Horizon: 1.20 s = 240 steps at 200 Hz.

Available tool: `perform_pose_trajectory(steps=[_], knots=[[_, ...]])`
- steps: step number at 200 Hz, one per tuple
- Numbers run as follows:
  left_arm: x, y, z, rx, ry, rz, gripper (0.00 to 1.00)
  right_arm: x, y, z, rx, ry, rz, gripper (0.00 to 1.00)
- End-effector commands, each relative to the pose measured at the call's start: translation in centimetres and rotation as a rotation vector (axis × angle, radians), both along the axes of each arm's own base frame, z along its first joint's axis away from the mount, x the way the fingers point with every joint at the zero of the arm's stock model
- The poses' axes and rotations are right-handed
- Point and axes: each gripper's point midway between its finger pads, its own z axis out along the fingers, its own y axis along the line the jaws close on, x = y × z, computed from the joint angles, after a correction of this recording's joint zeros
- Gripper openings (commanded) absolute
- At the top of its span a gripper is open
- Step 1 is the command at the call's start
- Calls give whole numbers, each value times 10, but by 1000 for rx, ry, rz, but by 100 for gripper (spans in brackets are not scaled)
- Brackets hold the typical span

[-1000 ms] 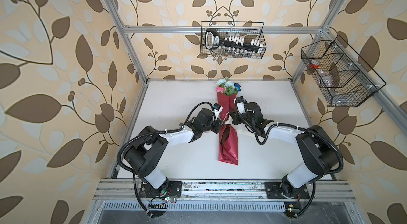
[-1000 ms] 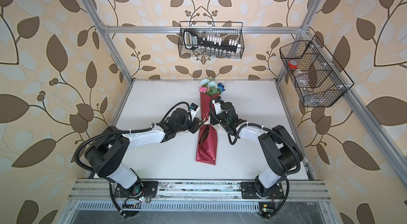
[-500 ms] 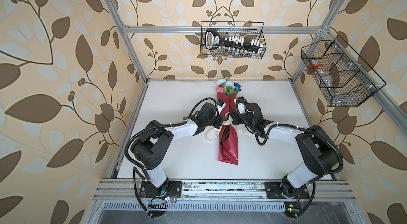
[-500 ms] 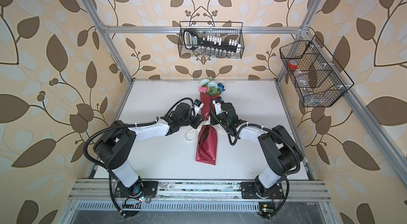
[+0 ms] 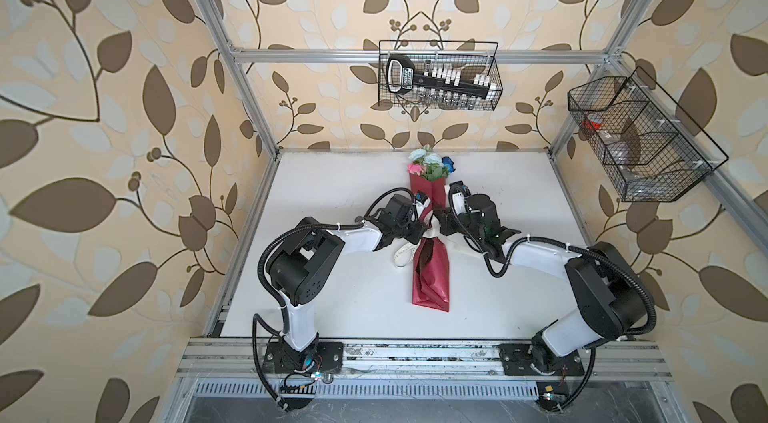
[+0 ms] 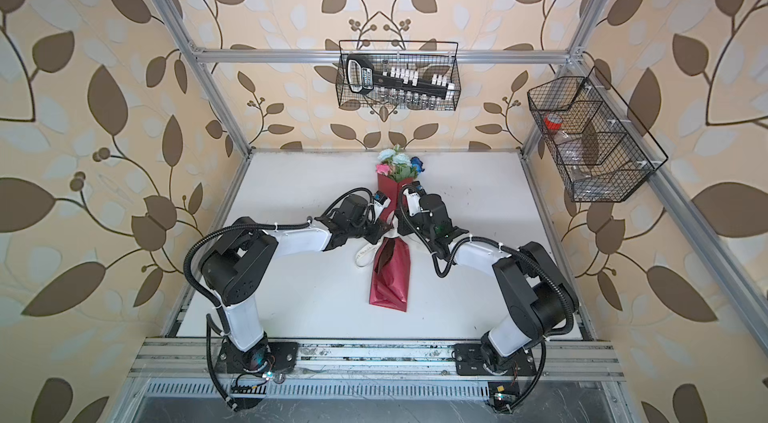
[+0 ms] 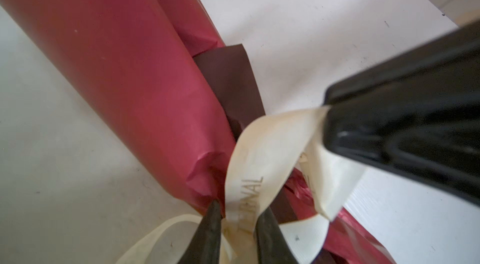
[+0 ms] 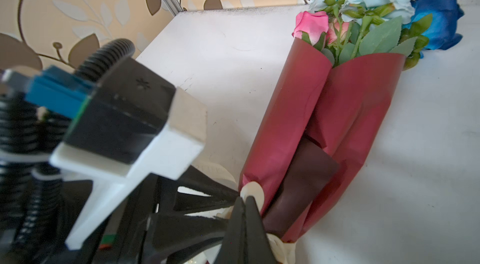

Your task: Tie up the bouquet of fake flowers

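Observation:
The bouquet of fake flowers lies on the white table with its blooms toward the back wall. It is rolled in a red wrapping sheet. A cream printed ribbon goes round the wrap's pinched waist, and a loose loop of it trails on the table to the left. My left gripper sits at the waist, jaws close on a band of ribbon. My right gripper meets it from the right, shut on the ribbon's other end.
A wire basket with a black tool hangs on the back wall. Another wire basket hangs on the right wall. Aluminium frame posts stand at the table's corners, and a rail runs along the front edge.
My left gripper has moved right and back to the wrap's waist and narrowed its jaws round the ribbon. A ribbon loop now lies left of the wrap. The right arm has stayed put.

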Motion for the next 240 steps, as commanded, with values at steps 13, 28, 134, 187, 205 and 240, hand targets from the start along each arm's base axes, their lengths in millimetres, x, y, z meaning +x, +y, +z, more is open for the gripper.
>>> perform_pose_trajectory(steps=[13, 28, 134, 187, 205, 240], knots=[[7, -10, 15, -70, -26, -19, 23, -3, -10, 0, -7, -9, -48, 0], [9, -13, 16, -78, -21, -22, 0, -6, -13, -5, -10, 3, -59, 0], [12, -14, 36, -149, -82, 0, 0, -27, -43, 6, 109, 127, -257, 35], [13, -14, 41, -159, -100, 3, 0, -39, -30, 18, 299, 245, -251, 34], [13, -13, 41, -160, -102, 8, 0, -43, -13, 15, 366, 290, -197, 31], [12, -13, 40, -161, -101, 10, 0, -35, -6, 3, 340, 293, -192, 31]])
